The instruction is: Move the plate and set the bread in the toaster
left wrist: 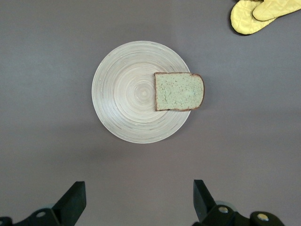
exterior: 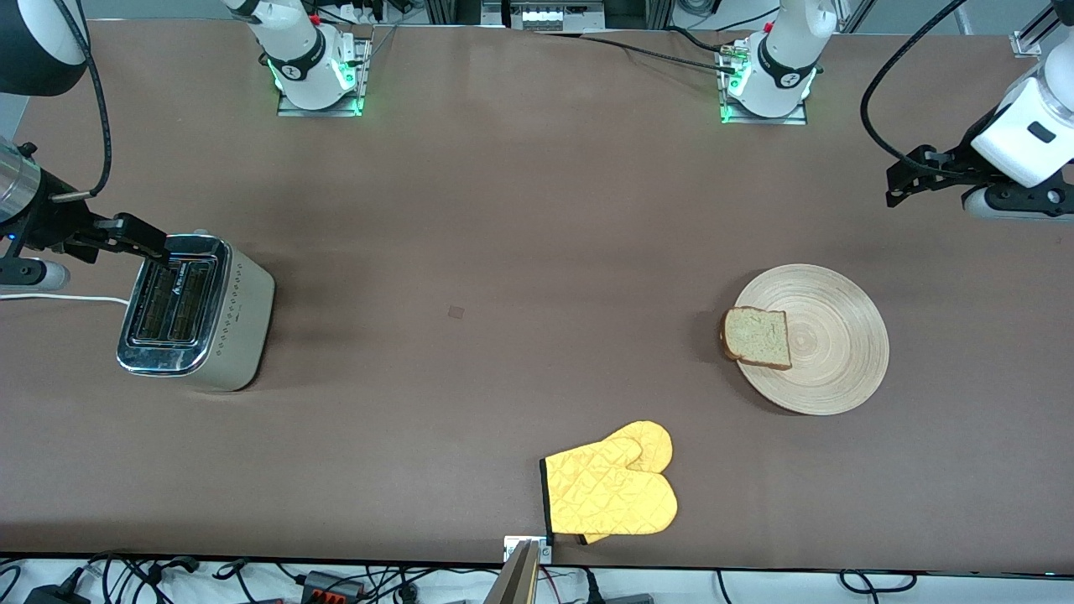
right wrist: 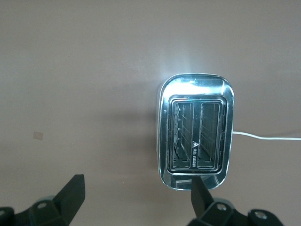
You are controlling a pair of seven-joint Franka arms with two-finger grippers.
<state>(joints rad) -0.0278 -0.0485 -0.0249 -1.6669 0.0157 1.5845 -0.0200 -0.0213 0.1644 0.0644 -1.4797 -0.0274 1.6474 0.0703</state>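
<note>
The light-wood plate (exterior: 831, 335) lies on the brown table toward the left arm's end. The bread (exterior: 758, 335) lies flat on the plate's rim, on the side toward the right arm's end, overhanging it slightly. The left wrist view shows the plate (left wrist: 127, 94) and the bread (left wrist: 178, 92). My left gripper (exterior: 910, 176) is open and empty, up over bare table beside the plate (left wrist: 138, 188). The silver toaster (exterior: 197, 315) stands toward the right arm's end, both slots empty (right wrist: 195, 127). My right gripper (exterior: 147, 242) is open and empty, over the toaster's end (right wrist: 136, 183).
A yellow oven mitt (exterior: 612, 486) lies near the table's front edge, nearer to the camera than the plate; it also shows in the left wrist view (left wrist: 261, 14). The toaster's white cord (exterior: 59, 298) runs off toward the right arm's end of the table.
</note>
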